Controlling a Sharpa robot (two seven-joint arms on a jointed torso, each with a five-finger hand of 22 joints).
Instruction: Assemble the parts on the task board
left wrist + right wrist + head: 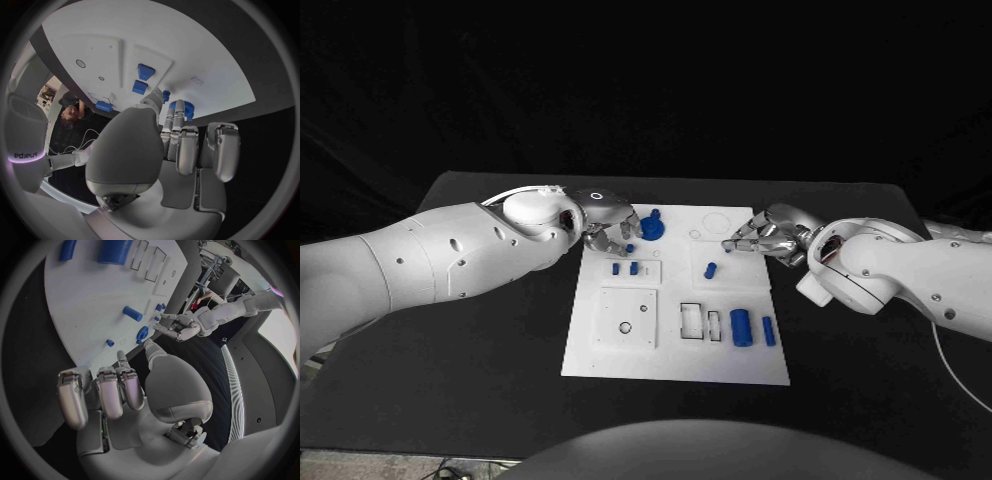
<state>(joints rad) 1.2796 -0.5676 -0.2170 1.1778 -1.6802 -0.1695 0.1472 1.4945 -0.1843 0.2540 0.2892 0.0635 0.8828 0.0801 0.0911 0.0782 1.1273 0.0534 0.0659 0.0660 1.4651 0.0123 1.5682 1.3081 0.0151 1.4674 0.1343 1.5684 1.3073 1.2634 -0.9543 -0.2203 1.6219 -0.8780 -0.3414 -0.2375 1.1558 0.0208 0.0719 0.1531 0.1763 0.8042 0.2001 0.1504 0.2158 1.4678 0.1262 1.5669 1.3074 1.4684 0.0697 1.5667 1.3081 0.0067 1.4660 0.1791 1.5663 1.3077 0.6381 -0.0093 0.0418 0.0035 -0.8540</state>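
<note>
Both hands hover at the far end of the white task board [675,345] on the black table [473,330], where most of the assembly, by the look of it, remains to be done. The left hand [606,232] reaches with loosely curled fingers toward a round blue part [653,226], though whether it grips it cannot be told, while the right hand [764,238] hangs empty, fingers curled. Two small blue pegs [626,268] stand mid-board, a short blue pin [710,269] lies loose beside them, and two blue cylinders [750,328] lie near the board's right edge.

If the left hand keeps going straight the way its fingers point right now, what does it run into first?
Most likely the round blue part at the far end of the white board. The left hand has its fingers aimed at it from close by, holding nothing. Whether they already touch it is unclear.
</note>
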